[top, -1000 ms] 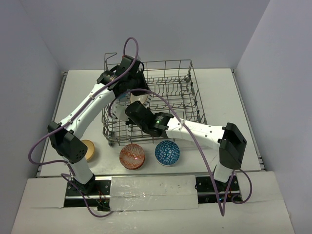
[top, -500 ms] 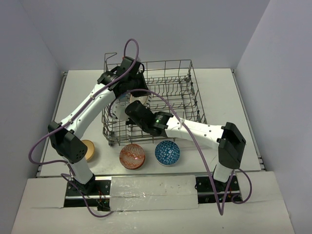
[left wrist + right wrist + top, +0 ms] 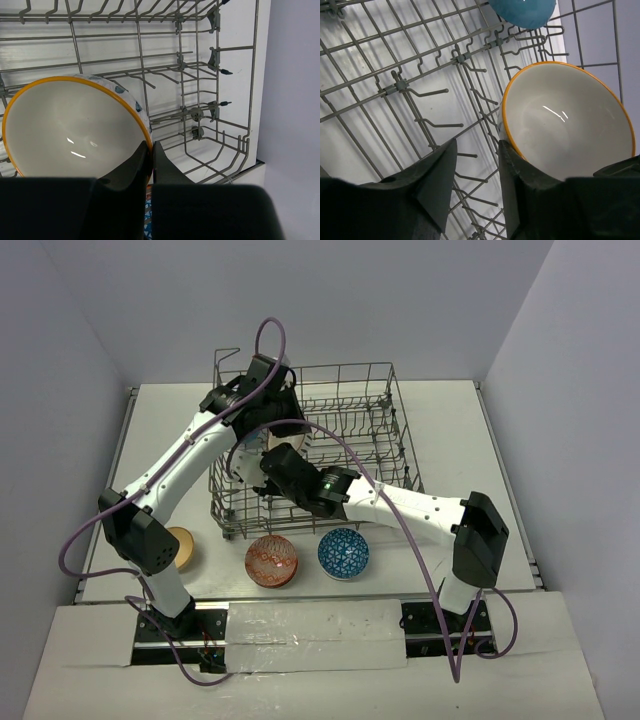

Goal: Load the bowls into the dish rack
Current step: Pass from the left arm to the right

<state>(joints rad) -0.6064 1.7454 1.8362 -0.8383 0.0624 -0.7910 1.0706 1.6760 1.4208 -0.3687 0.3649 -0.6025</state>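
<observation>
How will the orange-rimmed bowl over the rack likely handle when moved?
Glossy highlights on the orange-rimmed bowl suggest a hard, slick glaze; it may slip in the left gripper pinching its rim. Its rounded wall would probably tip unless tines support it.

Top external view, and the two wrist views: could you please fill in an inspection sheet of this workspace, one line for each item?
Surface: pale table, carrying the rack and bowls.
Job's things: dish rack at the far middle; orange-rimmed bowl held over it; teal bowl to the left of that, seemingly in the rack; wooden bowl, red bowl and blue patterned bowl on the table in front of the rack.
Clutter: nothing seen.
Grippers: left gripper shut on the orange-rimmed bowl's rim; right gripper open beside that bowl.
Cables: purple cables loop from both arms; one arcs over the rack.
Surroundings: plain walls on three sides.
</observation>
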